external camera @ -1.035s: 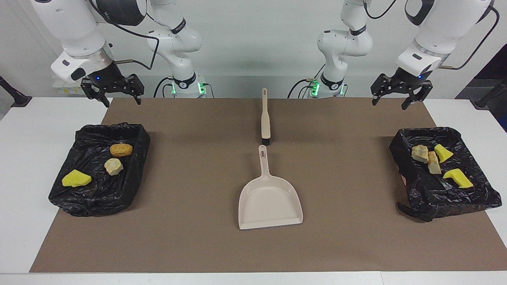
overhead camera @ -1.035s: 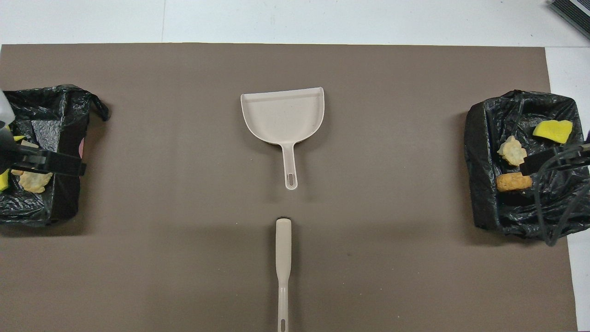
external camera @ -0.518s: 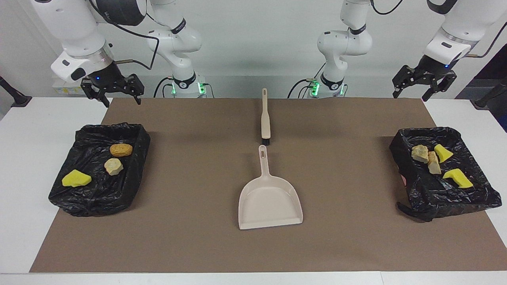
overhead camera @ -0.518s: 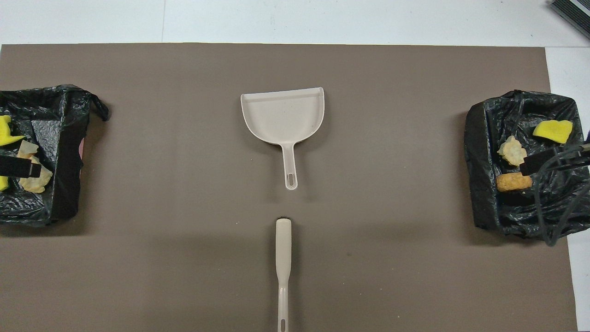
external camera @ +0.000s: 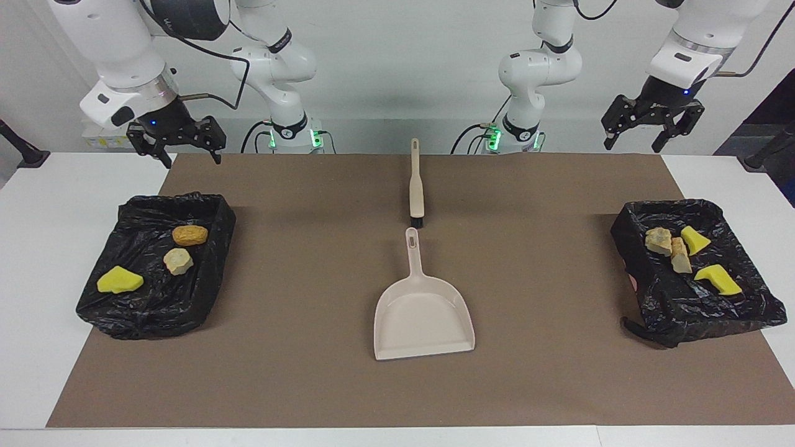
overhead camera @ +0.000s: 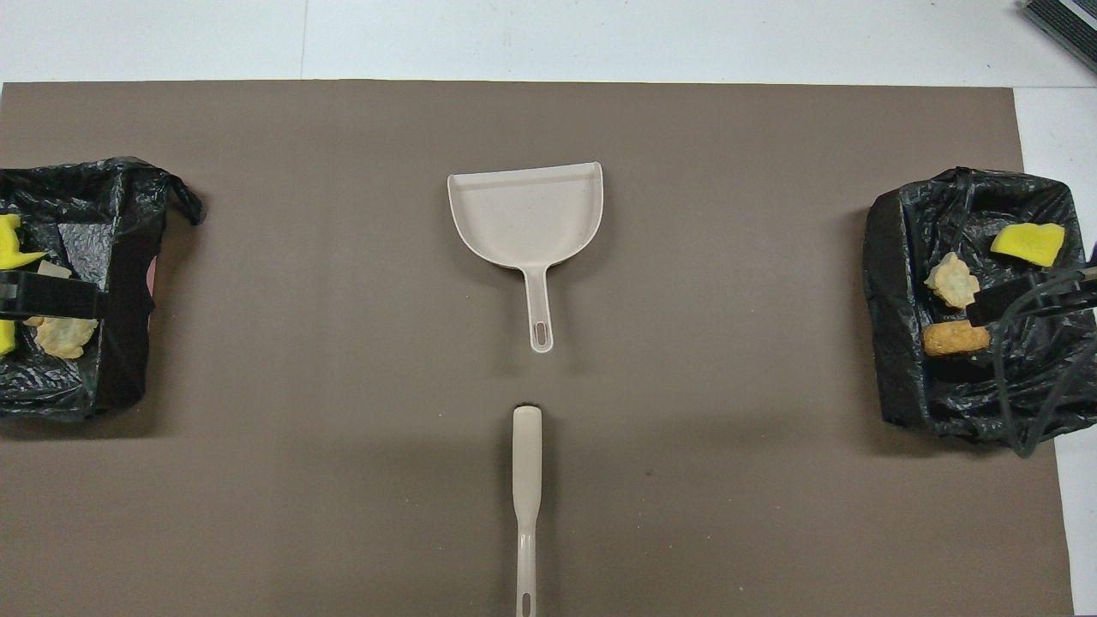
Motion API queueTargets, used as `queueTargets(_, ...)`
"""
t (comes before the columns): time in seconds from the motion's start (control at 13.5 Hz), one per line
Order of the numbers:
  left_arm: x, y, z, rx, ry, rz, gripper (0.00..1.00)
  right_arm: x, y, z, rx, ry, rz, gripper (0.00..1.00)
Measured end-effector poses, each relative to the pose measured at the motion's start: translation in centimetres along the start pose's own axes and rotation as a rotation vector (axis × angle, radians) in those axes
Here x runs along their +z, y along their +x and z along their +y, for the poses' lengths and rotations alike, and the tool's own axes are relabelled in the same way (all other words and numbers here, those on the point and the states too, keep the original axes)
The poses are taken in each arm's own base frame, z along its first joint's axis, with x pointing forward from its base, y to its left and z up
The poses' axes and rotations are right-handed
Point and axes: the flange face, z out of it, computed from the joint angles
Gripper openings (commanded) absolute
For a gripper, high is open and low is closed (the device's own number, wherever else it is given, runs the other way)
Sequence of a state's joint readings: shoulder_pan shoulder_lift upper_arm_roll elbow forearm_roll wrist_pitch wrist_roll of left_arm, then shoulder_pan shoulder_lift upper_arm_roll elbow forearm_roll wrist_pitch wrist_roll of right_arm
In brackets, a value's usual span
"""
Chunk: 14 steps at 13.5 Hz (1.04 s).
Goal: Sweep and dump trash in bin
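- Seven pieces of trash are lying in two bins lined with black bags, none on the brown mat (external camera: 310, 279).
- Three of them are sitting in the bin at the right arm's end (external camera: 205, 208): a brown bread lump (external camera: 189, 234) nearest the robots, a pale lump (external camera: 178, 261) just beside it and farther out, and a yellow sponge chunk (external camera: 120, 280) farthest from the robots.
- Four are sitting in the bin at the left arm's end (external camera: 633, 248): two tan lumps (external camera: 658, 239) touching each other, a small yellow chunk (external camera: 694, 239) just beside them, and a longer yellow chunk (external camera: 717, 279) farther from the robots.
- Between the bins, at the middle of the mat, a beige dustpan (external camera: 422, 316) is lying flat and empty, its handle pointing toward the robots.
- Just past the tip of that handle, a beige brush (external camera: 416, 186) is lying in line with it, dark bristles toward the dustpan, not touching it.
- Both bins are resting partly on the mat and partly on the white bench (external camera: 37, 248).
- Up in the air over the mat's corner near the robots, the right hand (external camera: 177, 149) is hanging released, fingers spread, holding nothing.
- Likewise the left hand (external camera: 651, 127) is hanging high over the mat's other near corner, fingers spread apart and empty.
- Seen from overhead, each hand is covering part of the bin at its own end, yet neither is touching anything.
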<state>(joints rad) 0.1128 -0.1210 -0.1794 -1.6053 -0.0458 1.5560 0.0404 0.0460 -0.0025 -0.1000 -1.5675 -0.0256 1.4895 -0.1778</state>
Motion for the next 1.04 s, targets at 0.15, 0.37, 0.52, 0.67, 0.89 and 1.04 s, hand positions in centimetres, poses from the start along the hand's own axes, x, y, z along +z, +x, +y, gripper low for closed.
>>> queueTargets(0.15,0.0,-0.3,0.8,-0.014,0.000,-0.023,1.00,0.0,0.0,0.0,0.000,0.000,0.000,1.00)
queueTargets(0.37,-0.8,-0.9,0.5,-0.021,0.002,-0.022,1.00,0.0,0.0,0.0,0.000,0.000,0.000,1.00)
queueTargets(0.52,-1.8,-1.6,0.5,-0.028,0.004,-0.025,1.00,0.0,0.0,0.0,0.000,0.000,0.000,1.00)
queueTargets(0.67,-3.4,-3.1,0.4,-0.032,0.004,-0.077,1.00,0.0,0.0,0.0,0.000,0.000,0.000,1.00)
queueTargets(0.89,-5.5,-4.5,1.2,-0.022,0.011,-0.060,1.00,0.0,0.0,0.0,0.000,0.000,0.000,1.00)
queueTargets(1.04,-5.9,-5.1,1.5,-0.019,0.014,-0.059,1.00,0.0,0.0,0.0,0.000,0.000,0.000,1.00)
